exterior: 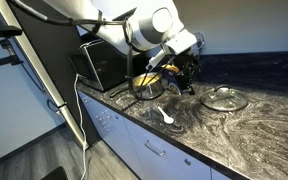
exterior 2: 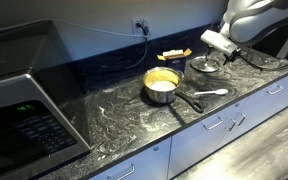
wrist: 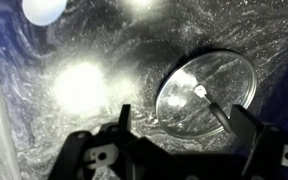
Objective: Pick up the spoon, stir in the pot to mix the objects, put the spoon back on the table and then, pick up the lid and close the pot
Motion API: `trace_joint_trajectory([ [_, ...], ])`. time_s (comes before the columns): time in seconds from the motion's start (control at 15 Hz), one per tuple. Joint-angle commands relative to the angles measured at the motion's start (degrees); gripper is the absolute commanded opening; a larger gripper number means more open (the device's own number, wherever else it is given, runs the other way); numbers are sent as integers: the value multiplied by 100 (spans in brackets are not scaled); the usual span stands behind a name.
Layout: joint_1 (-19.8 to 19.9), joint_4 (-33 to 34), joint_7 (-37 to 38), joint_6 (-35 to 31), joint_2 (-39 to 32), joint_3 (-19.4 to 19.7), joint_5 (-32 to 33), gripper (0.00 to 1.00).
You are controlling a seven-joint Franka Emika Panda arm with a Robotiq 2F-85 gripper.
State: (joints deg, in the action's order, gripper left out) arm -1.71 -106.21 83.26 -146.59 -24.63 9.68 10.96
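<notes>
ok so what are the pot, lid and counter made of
Pot: shiny silver metal, probably stainless steel; its wall reflects brightly. Lid: seemingly clear glass in a metal rim; the counter shows through. Counter: dark glossy surface with grey-white swirls, stone or marble-look laminate, unclear which.

I am the arm (exterior: 109,30) reaching in from the upper left in an exterior view, its wrist (exterior: 162,24) bending downward. The gripper (wrist: 181,122) is pointing down, its two fingers (wrist: 123,120) standing wide apart, clasping nothing.
</notes>
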Motion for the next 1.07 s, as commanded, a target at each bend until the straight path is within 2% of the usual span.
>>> trace_joint_trajectory([
  [0.0,108,453,-1052,-210,-342,96,208,100],
  [0.33,189,1019,-2637,-291,-792,138,226,100],
  [0.53,123,1296,-3180,-426,-1061,231,196,100],
  [1.0,-21,2007,-3411,-583,-1772,573,51,100],
])
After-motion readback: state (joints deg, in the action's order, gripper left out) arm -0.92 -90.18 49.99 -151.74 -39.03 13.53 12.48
